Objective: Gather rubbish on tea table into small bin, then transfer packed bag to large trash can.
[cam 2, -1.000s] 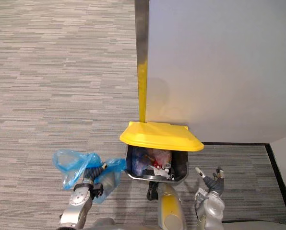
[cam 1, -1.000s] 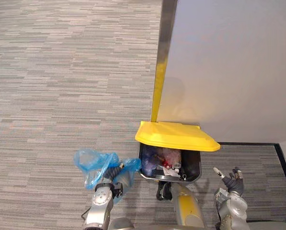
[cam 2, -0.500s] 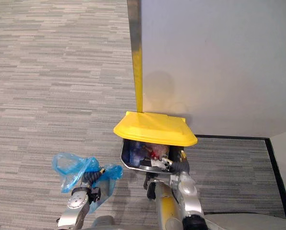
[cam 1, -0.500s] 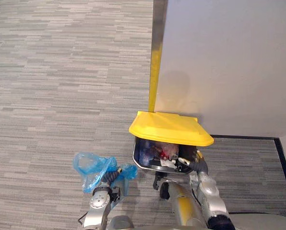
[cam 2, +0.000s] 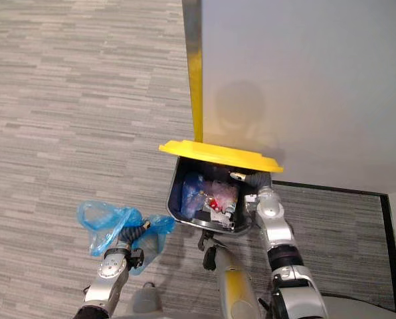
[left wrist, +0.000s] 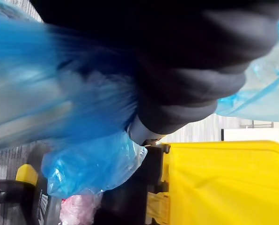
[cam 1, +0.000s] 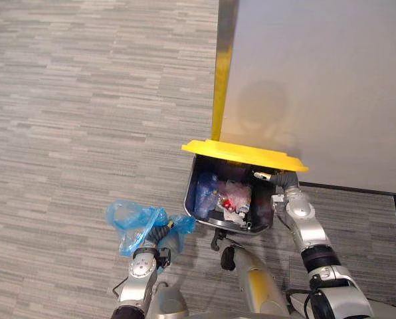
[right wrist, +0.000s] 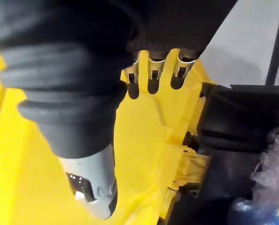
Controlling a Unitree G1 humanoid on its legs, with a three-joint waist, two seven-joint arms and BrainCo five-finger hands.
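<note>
Now the large dark plastic trash can stands on the grey striped carpet with its back against the pale grey wall, just beside the wall's corner, where a vertical strip of metal and yellow runs up. Its flat yellow hinged lid is raised, tilted up over the back edge of the can so that the mouth is open toward the robot. The right hand reaches in from the can's right side and sits under the right end of the lid; in the right wrist view its fingers lie straight and flat against the yellow underside, the thumb apart from them, grasping nothing. Inside the can lies a heap of rubbish: crumpled blue plastic, a clear pinkish bag and a small red piece. The packed, translucent blue plastic bag is outside the can, over the carpet just beside its front left corner. The left hand has its fingers closed round the bag's bunched plastic, which billows out on both sides of the hand, the larger part on the side away from the can.
</note>
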